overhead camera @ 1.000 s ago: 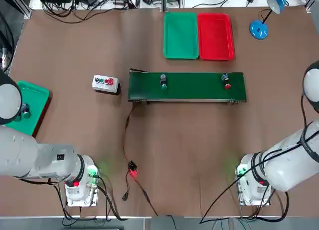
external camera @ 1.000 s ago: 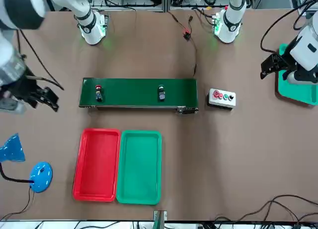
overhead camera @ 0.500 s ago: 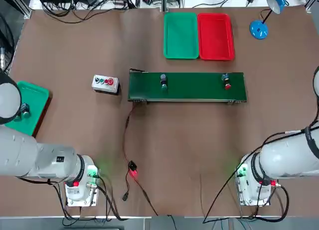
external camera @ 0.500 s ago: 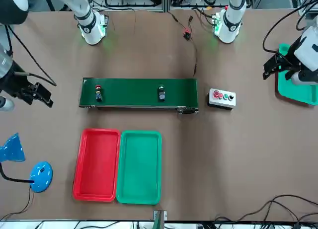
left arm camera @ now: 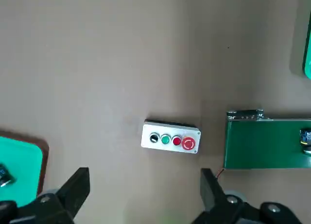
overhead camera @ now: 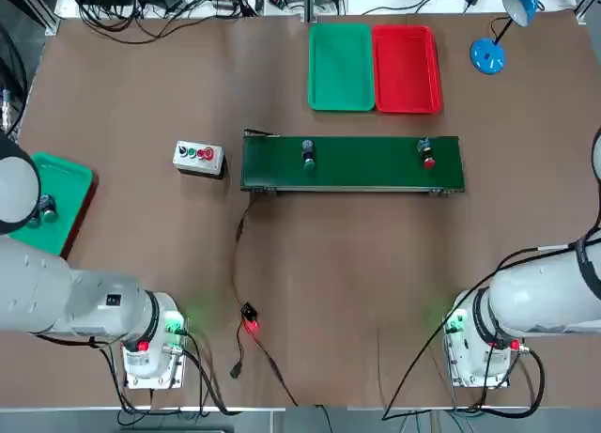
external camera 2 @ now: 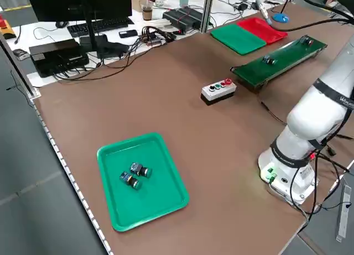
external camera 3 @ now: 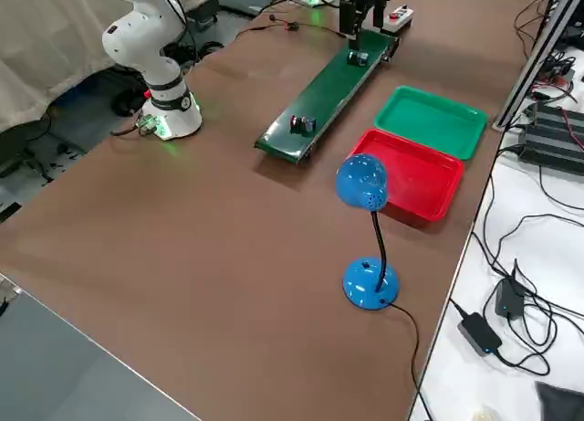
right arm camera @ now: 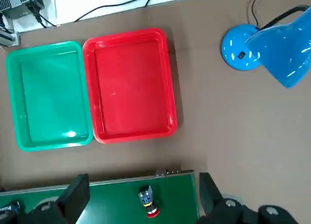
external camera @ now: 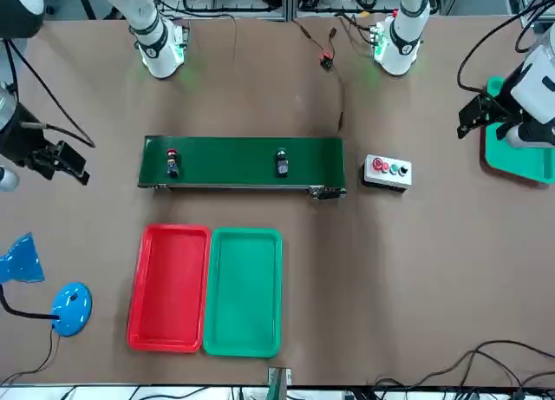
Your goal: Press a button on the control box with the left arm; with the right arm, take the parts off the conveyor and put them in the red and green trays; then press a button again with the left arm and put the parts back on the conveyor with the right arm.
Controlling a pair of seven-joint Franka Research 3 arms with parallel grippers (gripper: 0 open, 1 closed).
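in the top view, going left to right: at the far left edge a spare green tray (overhead camera: 64, 200) holds two small parts, and the left gripper (left arm camera: 141, 197) hangs above that side with its fingers spread wide, nothing between them. next comes the control box (overhead camera: 198, 157) at left of centre, then the conveyor (overhead camera: 352, 163) across the middle, carrying a green-capped part (overhead camera: 307, 155) near its left end and a red-capped part (overhead camera: 427, 155) near its right end. above the belt, at upper centre, the green tray (overhead camera: 341, 67) and the red tray (overhead camera: 406, 69) sit side by side, both bare. the right gripper (right arm camera: 141, 197) hovers beyond the conveyor's right end, also spread and holding nothing. both parts on the belt and both trays bare fit either a stage ahead of the sorting or the parts returned at the end; the scene alone does not settle which. if a press is due, the left gripper would need to travel to the control box and come down squarely on one button.
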